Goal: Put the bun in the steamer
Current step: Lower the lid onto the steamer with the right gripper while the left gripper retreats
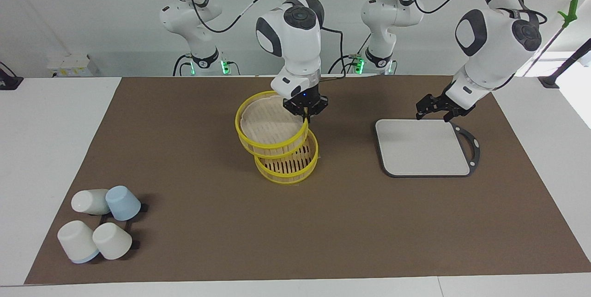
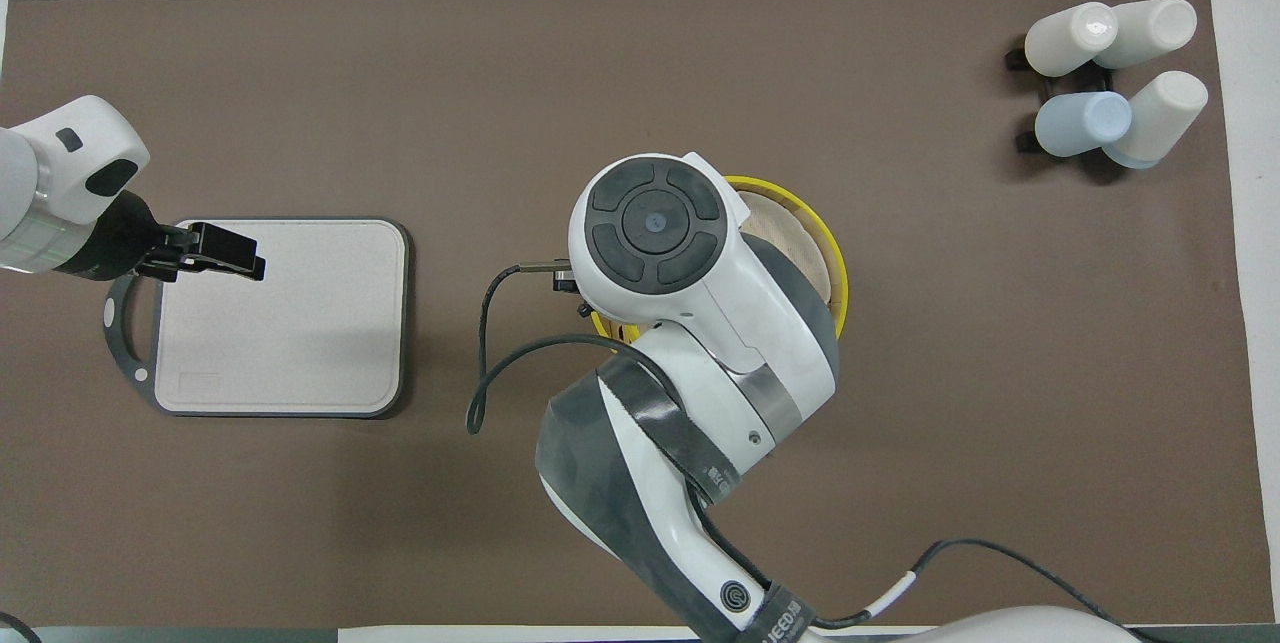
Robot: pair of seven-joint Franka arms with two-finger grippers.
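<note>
Holding yellow-rimmed lid (image 1: 271, 124) tilted over steamer (image 1: 287, 164): right gripper (image 1: 305, 108) | left gripper (image 1: 433, 106): spread, empty

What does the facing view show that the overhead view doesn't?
Only the facing view: the right gripper shut on the rim of the round yellow-rimmed bamboo lid, held tilted in the air over the round yellow-rimmed bamboo steamer basket; the basket's slatted floor. Only the overhead view: nothing extra; the right arm covers the basket and most of the lid. Both: the left gripper, open, over the grey square board with a black handle; the four white and blue cups. The bun shows in neither.
</note>
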